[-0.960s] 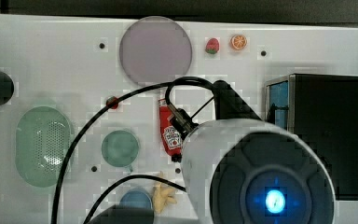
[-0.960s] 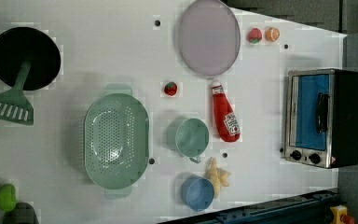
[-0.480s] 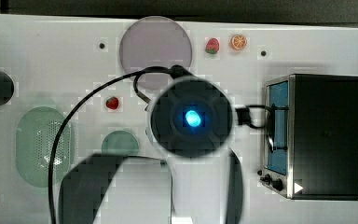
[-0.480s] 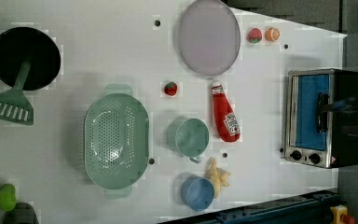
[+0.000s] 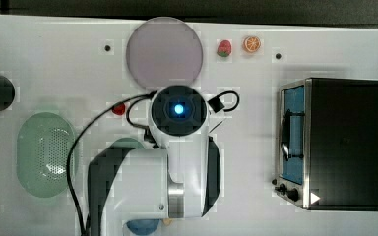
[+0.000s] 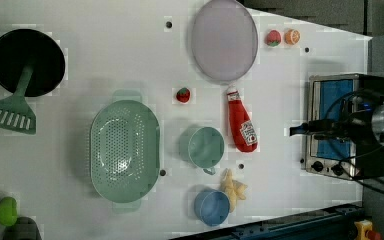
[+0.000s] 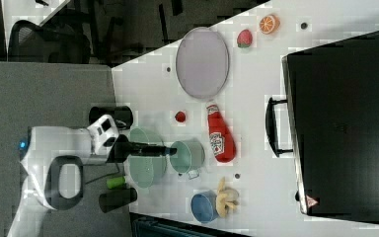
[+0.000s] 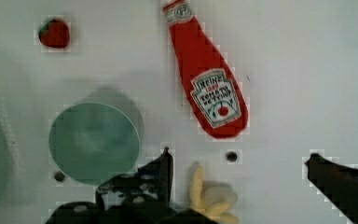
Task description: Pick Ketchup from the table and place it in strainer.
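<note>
Spread wide apart, the fingers of the hand (image 8: 237,186) are holding nothing; in the wrist view the two dark tips are standing on either side of a bare piece of bench, and the ketchup is lying apart from them.

After the hand, going from big to small: the white bench (image 6: 105,55) is carrying everything. A toaster oven (image 5: 342,142) is sitting at the top view's right. The white arm (image 5: 177,162) is hanging over the middle of the bench in the top view. The strainer (image 6: 125,150) is resting at the left view's left, with nothing inside it. A grey round plate (image 6: 224,40) is lying near the far edge. A green cup (image 6: 205,147) is standing between the strainer and the ketchup. A blue cup (image 6: 211,207) is sitting below it in the left view, touching a yellow toy (image 6: 232,187).

The ketchup (image 6: 241,126) is lying flat on the bench, just beside the green cup on the left view's right, its white cap pointing toward the plate. A small strawberry (image 6: 183,94) is lying near the cap.
</note>
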{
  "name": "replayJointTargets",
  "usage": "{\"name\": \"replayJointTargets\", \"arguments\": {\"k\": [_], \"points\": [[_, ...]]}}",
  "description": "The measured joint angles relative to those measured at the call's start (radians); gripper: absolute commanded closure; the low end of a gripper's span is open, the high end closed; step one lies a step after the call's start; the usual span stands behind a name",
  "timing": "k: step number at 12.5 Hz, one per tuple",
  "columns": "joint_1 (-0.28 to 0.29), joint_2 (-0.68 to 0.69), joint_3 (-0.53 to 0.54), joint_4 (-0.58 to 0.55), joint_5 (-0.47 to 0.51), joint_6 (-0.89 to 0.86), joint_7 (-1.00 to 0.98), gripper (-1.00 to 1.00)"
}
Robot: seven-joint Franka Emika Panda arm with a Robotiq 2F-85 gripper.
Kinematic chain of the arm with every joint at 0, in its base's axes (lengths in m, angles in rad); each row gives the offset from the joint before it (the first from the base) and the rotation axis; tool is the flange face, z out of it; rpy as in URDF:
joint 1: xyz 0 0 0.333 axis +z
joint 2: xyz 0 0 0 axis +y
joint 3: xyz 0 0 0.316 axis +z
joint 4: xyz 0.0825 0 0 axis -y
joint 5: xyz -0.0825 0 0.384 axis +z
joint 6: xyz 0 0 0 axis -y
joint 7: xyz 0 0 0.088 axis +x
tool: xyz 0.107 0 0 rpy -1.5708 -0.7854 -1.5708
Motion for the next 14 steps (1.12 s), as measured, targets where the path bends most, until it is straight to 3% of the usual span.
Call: {"name": "replayJointTargets", "arguments": {"k": [7, 14], "points": [[-0.001, 0.015, -0.006, -0.193, 0.004, 0.329, -0.256, -1.00], [-0.002, 0.342, -0.008, -0.223, -0.027, 0.577, -0.276, -1.00]]}}
